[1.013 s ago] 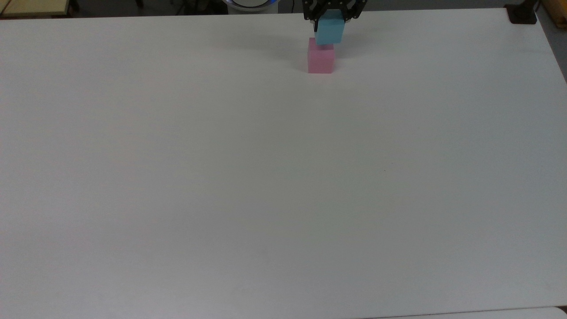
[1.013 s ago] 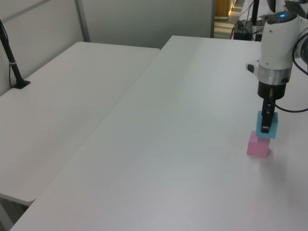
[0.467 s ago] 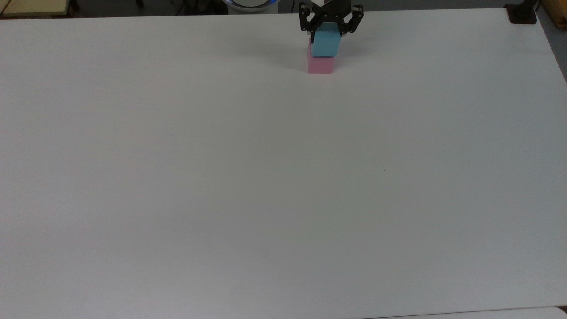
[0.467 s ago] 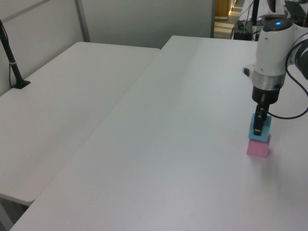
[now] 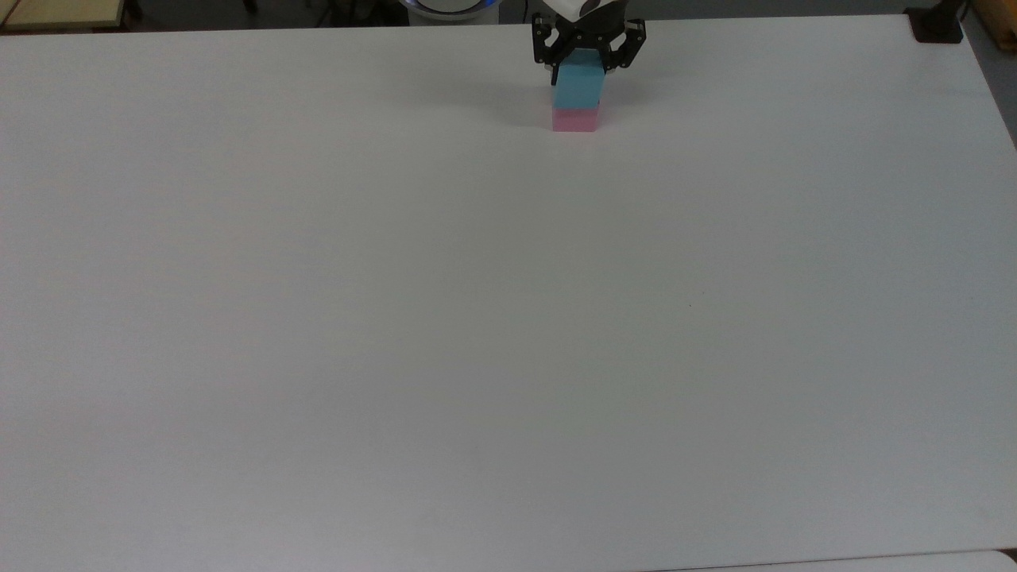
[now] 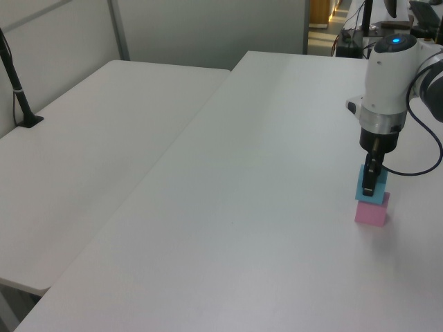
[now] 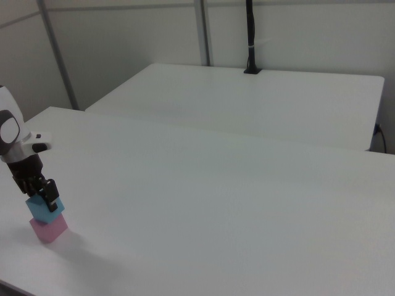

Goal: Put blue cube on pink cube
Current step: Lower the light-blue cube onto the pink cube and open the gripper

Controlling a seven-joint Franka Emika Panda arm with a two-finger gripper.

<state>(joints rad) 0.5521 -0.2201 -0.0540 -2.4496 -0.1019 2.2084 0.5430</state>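
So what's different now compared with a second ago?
The gripper has lowered the small light-blue cube until it sits on the pale-pink cube, the fingers apparently still on it. The pink cube and white table stayed put.

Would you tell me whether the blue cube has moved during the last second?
Yes. In the top view, the blue cube has come down onto the pink cube, which stayed put, and shifted slightly toward the top view's left.

Small matte pale-pink cube: upper part hidden behind light-blue matte cube in top view. White robot arm cut by top view's upper edge; black two-finger gripper covers part of blue cube's side.
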